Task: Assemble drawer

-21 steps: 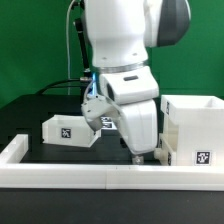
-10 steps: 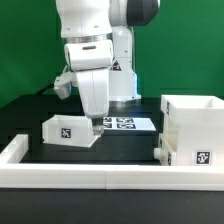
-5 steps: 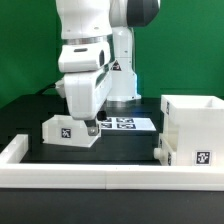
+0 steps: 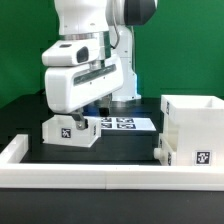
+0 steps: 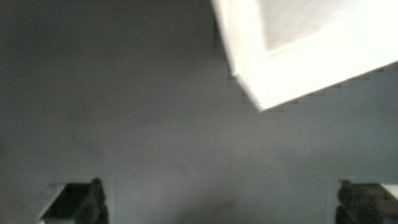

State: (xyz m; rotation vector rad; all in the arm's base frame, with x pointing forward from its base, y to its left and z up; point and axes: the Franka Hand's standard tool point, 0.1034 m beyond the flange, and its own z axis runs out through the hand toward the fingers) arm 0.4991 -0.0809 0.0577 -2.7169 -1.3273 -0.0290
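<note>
1. The drawer sits open side up on the black tabletop, toward the exterior view's left edge. It's just behind the white border rail that runs along the front edge.
2. The Panda arm hangs tilted over the drawer's end nearer the middle of the tabletop.
3. Jaws are released: the wrist view shows both fingertips spread wide, with only dark tabletop between them.
4. Honestly can't tell if they touch the drawer.
5. The taller housing block stands by the exterior view's right edge, well apart from the drawer.
6. The marker board lies flat toward the back edge.
</note>
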